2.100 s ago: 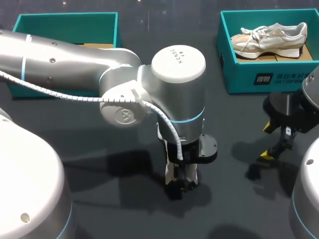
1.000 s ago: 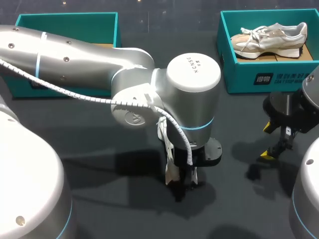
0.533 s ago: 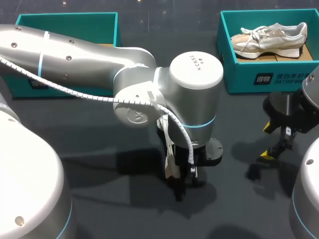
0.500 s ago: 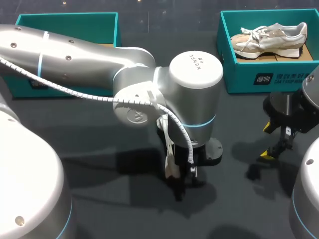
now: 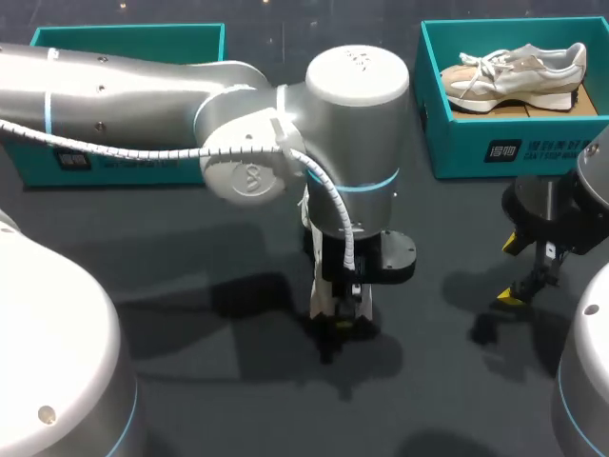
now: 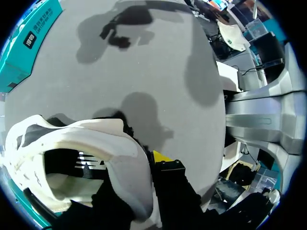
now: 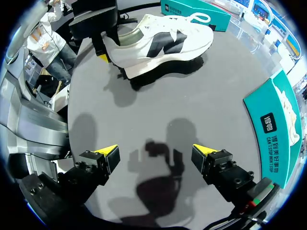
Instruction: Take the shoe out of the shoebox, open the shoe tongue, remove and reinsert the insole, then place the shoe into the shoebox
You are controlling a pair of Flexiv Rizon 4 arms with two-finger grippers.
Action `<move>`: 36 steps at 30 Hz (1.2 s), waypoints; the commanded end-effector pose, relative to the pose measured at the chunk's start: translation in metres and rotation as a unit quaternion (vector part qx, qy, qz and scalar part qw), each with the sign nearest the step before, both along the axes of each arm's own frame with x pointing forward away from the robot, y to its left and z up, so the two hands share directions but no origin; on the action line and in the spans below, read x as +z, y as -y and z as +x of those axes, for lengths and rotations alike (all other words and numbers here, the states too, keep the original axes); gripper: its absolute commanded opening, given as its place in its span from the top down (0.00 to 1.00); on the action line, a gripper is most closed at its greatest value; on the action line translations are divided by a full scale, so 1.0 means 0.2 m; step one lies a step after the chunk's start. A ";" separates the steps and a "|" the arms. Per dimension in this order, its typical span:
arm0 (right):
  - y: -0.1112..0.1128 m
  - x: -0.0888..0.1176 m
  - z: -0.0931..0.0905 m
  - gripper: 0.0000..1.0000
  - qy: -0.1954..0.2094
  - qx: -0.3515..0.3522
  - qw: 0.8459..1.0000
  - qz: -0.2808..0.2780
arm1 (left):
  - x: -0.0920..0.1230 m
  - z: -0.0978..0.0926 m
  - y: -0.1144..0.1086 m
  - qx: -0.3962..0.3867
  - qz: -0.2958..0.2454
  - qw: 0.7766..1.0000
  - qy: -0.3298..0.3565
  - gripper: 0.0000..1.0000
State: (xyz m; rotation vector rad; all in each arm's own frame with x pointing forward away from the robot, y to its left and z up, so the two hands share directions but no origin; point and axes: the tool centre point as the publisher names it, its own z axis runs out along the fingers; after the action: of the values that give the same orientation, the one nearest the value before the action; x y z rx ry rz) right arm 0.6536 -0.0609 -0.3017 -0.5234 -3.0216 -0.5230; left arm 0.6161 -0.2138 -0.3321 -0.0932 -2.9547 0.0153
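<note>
Left gripper [image 5: 344, 322] clamps only the heel of the shoe [image 7: 160, 40], so we risk it twisting loose; right gripper [image 7: 157, 153], wide open and empty, sits well apart from it.

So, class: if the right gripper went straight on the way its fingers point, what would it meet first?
Most likely the bare table, around its own shadow: the right gripper points down at it. The shoe lies further ahead, seemingly off that line, though depth is unclear.
</note>
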 end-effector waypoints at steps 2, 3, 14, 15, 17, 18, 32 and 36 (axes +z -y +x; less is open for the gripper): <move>0.00 0.00 -0.01 0.00 0.002 0.000 1.000 0.000 | 0.31 0.10 -0.13 0.002 0.000 1.000 -0.003 1.00; 0.00 0.00 -0.01 0.00 0.002 0.000 1.000 0.000 | 0.35 0.11 -0.15 0.002 0.005 1.000 -0.007 1.00; 0.00 0.00 -0.01 0.00 0.002 0.000 1.000 0.000 | 0.67 0.27 -0.31 0.014 0.009 0.999 -0.033 1.00; 0.00 0.00 -0.01 0.00 0.002 0.000 1.000 0.000 | 0.69 0.29 -0.32 0.017 0.010 0.999 -0.036 1.00; 0.00 0.00 -0.01 0.00 0.002 0.000 1.000 0.000 | 0.72 0.33 -0.35 0.016 0.013 0.999 -0.046 1.00; 0.00 0.00 -0.01 0.00 0.002 0.000 1.000 0.000 | 0.73 0.36 -0.36 0.014 0.012 0.998 -0.053 1.00; 0.00 0.00 -0.01 0.00 0.002 0.000 1.000 0.000 | 0.90 0.51 -0.45 0.001 0.030 0.998 -0.060 1.00; 0.00 0.00 -0.01 0.00 0.002 0.000 1.000 0.000 | 0.90 0.51 -0.45 0.001 0.030 0.998 -0.060 1.00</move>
State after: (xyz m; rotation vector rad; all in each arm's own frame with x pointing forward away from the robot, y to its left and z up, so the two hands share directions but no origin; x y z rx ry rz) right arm 0.6535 -0.0609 -0.3017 -0.5234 -3.0216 -0.5230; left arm 0.7175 -0.1241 -0.1531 -0.0768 -2.8310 -0.0653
